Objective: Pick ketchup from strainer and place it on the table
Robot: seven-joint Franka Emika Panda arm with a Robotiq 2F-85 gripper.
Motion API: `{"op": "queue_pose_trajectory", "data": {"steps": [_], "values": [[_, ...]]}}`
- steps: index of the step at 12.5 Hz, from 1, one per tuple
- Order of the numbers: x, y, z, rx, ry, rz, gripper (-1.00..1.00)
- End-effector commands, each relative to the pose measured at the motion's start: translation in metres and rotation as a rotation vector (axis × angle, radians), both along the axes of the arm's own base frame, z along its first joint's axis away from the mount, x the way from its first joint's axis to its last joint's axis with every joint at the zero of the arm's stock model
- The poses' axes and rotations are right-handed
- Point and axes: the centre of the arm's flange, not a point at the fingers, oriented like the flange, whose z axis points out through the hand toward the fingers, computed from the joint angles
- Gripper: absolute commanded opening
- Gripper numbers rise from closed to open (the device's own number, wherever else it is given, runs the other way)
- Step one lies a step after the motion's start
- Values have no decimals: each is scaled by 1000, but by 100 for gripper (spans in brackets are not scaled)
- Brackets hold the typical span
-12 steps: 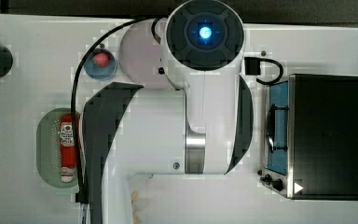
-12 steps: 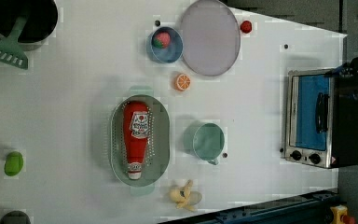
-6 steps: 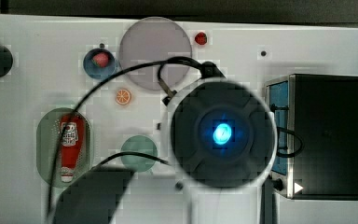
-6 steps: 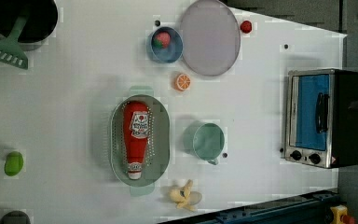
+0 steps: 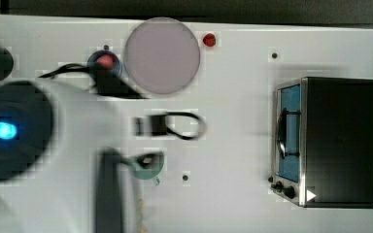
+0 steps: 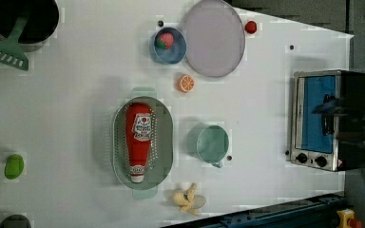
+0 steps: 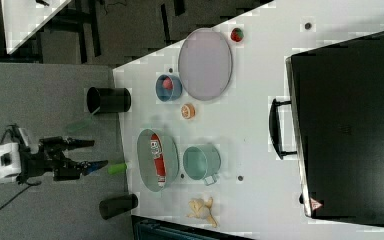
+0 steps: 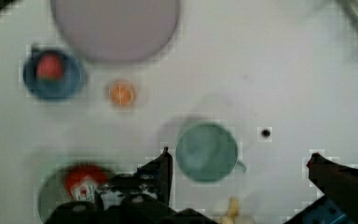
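White flat table (image 6: 76, 95) | perforated oval strainer (image 6: 164, 137) | slim red ketchup (image 6: 139, 137)

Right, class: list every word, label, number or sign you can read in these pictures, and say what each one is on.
No text can be read.
Ketchup label: white print, too blurred to read.
Oven: a red triangular warning sticker at one corner, its symbol too small to make out; the knobs show no readable markings.
Nothing else carries writing.
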Motion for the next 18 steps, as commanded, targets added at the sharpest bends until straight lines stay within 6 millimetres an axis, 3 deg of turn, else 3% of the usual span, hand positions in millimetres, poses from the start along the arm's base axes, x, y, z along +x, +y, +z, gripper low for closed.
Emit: {"op": "queue_pose_trajectory", "data": {"steps": [1,6,10,13,18], "values": [[-9,66,-28,-2,26,92,100],[-33,149,-74,23,30,257,100],[-64,195,-143,65,23,368,100],[-78,209,-198,111,-12,425,100],[-74,210,-273,158,-69,528,100]]}}
